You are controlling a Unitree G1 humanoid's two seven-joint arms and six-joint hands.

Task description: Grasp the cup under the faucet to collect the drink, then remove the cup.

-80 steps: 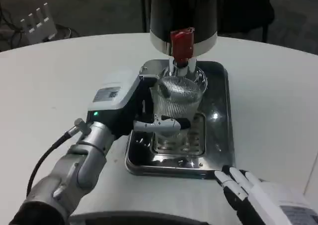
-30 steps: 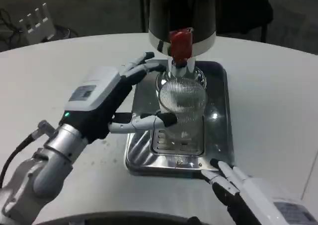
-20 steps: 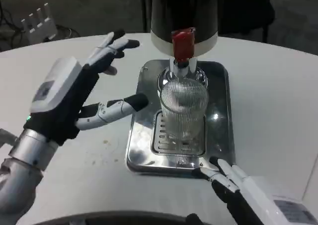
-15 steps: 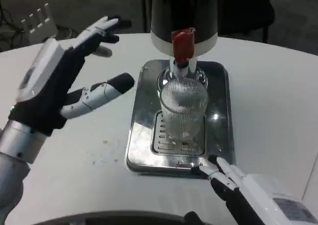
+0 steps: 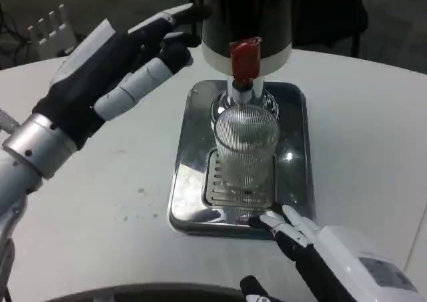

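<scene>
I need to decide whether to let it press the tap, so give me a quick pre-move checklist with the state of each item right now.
1. Ribbed glass cup upright on the drip grate under the faucet: ok.
2. Cup held by a robot hand: not ok; it stands alone on the steel tray.
3. Left hand free: ok; raised beside the dispenser, fingers apart, holding nothing.
4. Right hand free: ok; fingers at the tray's near edge, holding nothing.
5. Red tap lever unobstructed: ok.
6. Drink level in the cup: cannot tell.
</scene>
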